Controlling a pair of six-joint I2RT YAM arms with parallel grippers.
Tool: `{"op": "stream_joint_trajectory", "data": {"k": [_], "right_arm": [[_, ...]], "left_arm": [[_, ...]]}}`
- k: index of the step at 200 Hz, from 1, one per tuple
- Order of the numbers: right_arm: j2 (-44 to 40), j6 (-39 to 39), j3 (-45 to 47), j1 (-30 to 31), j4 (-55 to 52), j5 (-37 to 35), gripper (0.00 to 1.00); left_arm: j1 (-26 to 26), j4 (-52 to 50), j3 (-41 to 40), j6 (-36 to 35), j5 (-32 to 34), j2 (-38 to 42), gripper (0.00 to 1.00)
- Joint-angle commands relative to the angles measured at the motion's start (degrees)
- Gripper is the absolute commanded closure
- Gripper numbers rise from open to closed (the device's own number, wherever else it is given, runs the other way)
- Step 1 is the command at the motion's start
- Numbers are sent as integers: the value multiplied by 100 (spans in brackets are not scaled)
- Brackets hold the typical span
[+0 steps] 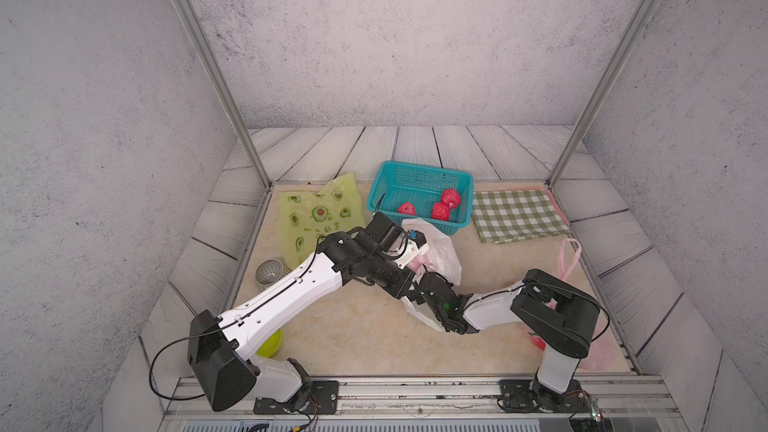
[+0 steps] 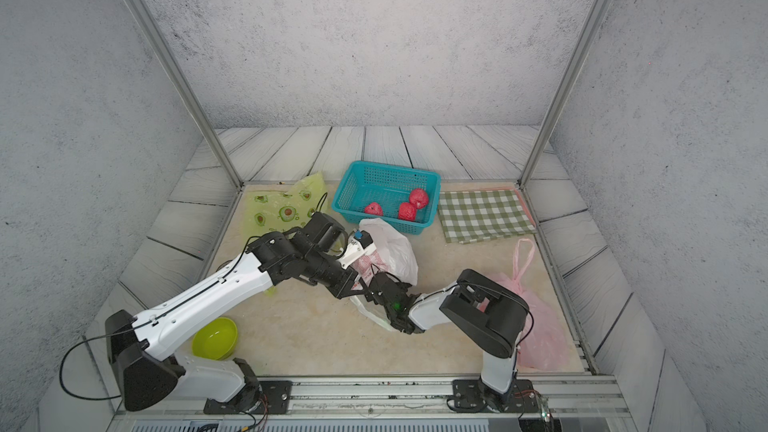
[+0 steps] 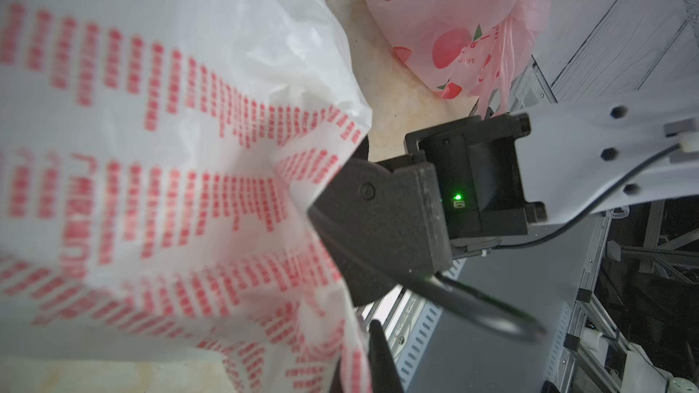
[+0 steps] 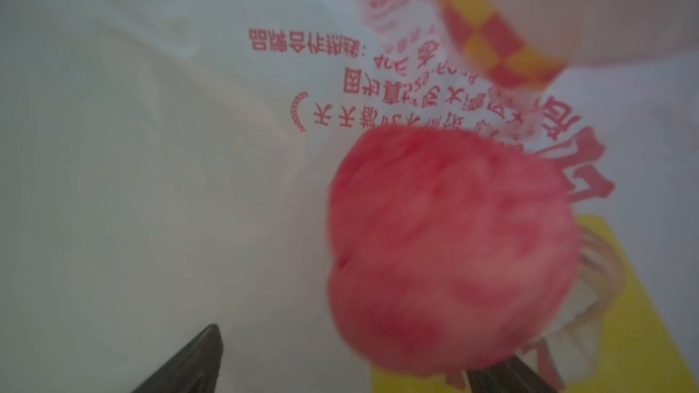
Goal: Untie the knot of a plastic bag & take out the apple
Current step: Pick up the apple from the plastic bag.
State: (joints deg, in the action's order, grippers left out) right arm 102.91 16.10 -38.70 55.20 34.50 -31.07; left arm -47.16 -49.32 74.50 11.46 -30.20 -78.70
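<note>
Left tool (image 3: pixel 374 342): clamped on white red-printed plastic bag (image 3: pixel 151 145), film may slip
Right tool (image 4: pixel 363 345): spread wide inside, round red apple (image 4: pixel 454 251) may roll off

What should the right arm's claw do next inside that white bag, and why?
Probably nudge the right gripper forward so it straddles the apple. Its jaws stand open inside the white bag, with the apple just ahead, off to one side, not yet gripped.
</note>
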Motion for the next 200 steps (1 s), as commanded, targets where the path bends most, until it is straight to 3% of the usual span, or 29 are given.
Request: {"op": "stream_joint_trajectory", "data": {"k": [1,33,54,96,151,169,200], "right_arm": [[-146,174,162,-39,271,358,1],[-864,118,642,33,455,897,1],[-1187,36,677,107,223,868,1],[-600,211,18,99,-706,834,1],[-265,851,155,107,-852,834,0],[-353,1017,253,107,-988,1037,4],[-551,1122,532,130,-866,1332,20]], "left_arm": [[-43,-138,-88,12,65,118,100],[-39,-204,68,-76,397,11,98],[-34,-202,91,-104,370,-109,96],[-39,-128,52,-65,270,-147,96],[0,-235,60,-115,527,-115,96],[55,-289,48,-173,735,-167,96],[262,-240,-32,-145,895,-301,96]]}}
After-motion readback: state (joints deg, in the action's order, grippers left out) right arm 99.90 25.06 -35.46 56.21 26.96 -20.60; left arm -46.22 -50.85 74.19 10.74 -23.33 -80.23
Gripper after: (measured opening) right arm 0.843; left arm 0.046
